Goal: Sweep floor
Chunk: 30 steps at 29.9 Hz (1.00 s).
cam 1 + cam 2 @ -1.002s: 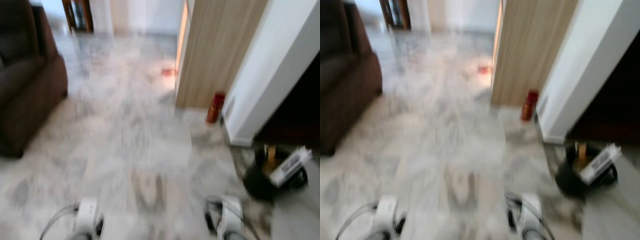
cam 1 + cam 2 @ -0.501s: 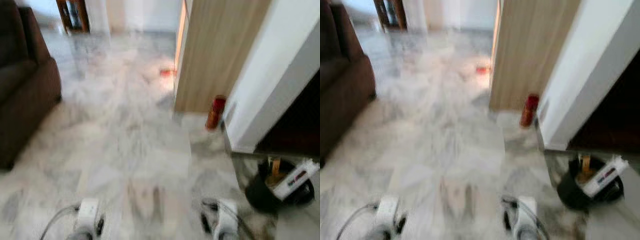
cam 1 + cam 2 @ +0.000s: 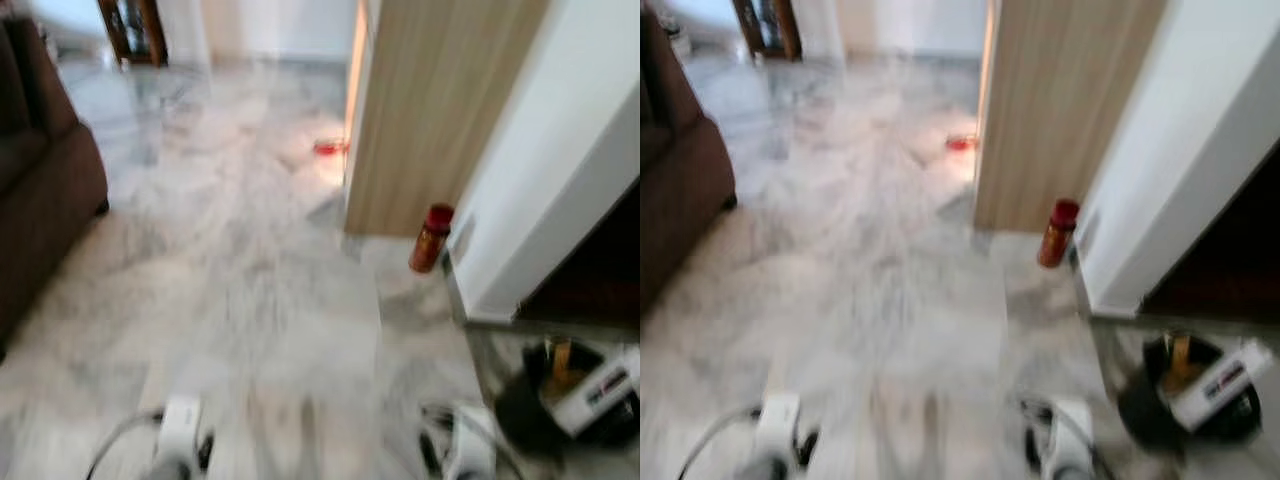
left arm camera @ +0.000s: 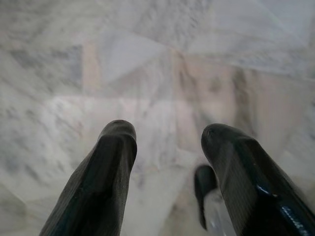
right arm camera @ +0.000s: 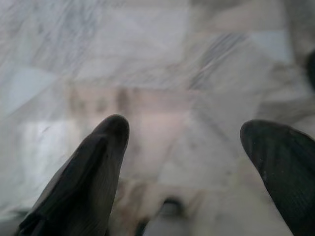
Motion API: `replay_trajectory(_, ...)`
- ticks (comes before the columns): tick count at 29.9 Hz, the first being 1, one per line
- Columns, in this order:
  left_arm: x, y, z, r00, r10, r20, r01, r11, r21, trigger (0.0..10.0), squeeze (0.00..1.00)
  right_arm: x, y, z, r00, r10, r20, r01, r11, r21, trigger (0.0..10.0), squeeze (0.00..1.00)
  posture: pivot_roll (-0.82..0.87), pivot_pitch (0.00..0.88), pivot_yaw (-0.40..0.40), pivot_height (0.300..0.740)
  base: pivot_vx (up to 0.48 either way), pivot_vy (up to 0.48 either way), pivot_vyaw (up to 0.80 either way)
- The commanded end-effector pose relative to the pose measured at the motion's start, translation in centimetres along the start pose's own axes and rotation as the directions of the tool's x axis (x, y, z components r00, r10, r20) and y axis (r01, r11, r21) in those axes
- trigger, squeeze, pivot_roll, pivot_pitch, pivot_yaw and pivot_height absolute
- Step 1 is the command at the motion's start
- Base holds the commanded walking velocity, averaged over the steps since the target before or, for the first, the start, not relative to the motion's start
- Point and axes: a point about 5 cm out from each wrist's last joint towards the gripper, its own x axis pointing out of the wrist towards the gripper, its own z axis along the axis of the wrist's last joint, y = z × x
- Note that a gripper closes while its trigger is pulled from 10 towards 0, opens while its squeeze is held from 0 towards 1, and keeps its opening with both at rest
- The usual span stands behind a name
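A grey-veined marble floor stretches ahead, blurred by motion. Both arms hang low at the bottom edge of the eye views, left wrist and right wrist. In the left wrist view my left gripper is open over bare marble, nothing between its fingers. In the right wrist view my right gripper is open wide above the floor, also empty. A black bucket holding a wooden handle and a white-labelled item stands at the lower right.
A brown sofa lines the left. A wood-panelled partition and a white wall rise on the right, with a red-capped bottle at their foot. A small red object lies further down the floor.
The whole picture has shifted: the sofa slides left, the bottle and bucket come nearer and lower, so the camera has moved forward. Both arms hang as before.
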Motion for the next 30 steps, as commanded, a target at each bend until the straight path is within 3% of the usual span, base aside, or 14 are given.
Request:
replay_trajectory(1, 0.0, -0.5, -0.2, 1.0, -0.008, -0.009, 0.008, 1.0, -0.007, 10.0, 0.0, -0.3, -1.0, -0.6, 0.999, -0.031, -0.012, 0.031, 1.0, -0.004, 10.0, 0.0, 0.04, 0.07, -0.011, 0.74, 0.368, 0.0, 0.0)
replay_trajectory(30, 0.0, -0.7, -0.1, 1.0, -0.02, -0.007, 0.02, 1.0, 0.004, 10.0, 0.0, 0.0, -1.0, 0.6, 0.999, -0.026, 0.019, 0.027, 1.0, -0.015, 10.0, 0.0, 0.04, 0.027, -0.01, 0.74, 0.369, 0.0, 0.0)
